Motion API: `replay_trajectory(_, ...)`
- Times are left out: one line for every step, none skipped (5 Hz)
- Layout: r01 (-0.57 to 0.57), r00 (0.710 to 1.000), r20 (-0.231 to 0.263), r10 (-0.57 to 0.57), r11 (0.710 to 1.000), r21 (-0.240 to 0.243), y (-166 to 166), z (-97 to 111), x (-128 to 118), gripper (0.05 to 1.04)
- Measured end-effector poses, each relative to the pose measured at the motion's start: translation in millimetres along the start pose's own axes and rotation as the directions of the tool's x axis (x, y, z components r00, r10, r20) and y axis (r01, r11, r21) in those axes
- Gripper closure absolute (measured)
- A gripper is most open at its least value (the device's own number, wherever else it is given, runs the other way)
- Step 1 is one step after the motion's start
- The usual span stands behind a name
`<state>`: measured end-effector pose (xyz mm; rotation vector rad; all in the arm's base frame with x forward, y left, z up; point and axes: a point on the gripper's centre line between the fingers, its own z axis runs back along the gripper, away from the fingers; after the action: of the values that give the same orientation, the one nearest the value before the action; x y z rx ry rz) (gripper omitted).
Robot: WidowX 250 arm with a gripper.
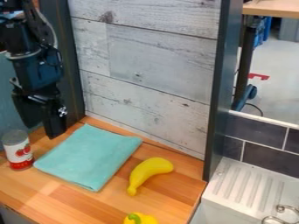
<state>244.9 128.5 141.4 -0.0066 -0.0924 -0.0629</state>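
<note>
While the tool (42, 131) hangs wide and empty at frame left, can (17, 150), cloth (88, 156) and banana (149, 171) sit ungrasped, handling seemingly unstarted.

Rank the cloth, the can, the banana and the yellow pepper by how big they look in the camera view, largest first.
1. Cloth
2. Can and banana: too alike to rank; the banana is longer, the can wider
3. Yellow pepper, judged by its visible part; the bottom edge cuts it off
</note>
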Motion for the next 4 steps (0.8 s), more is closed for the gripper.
replay_trajectory(0.0, 1.0, -0.014, -0.001, 1.0, -0.009, -1, -5, 0, 0.081)
replay_trajectory(-0.017, 1.0, 0.001, 0.017, 1.0, -0.008, -2, -22, 18, 0.081)
replay_trajectory(-0.112, 0.991, 0.081, 0.108, 0.992, 0.051, -3, -39, 48, 0.081)
replay_trajectory(-0.201, 0.976, 0.102, 0.191, 0.975, 0.099, 5, -63, 75, 0.081)
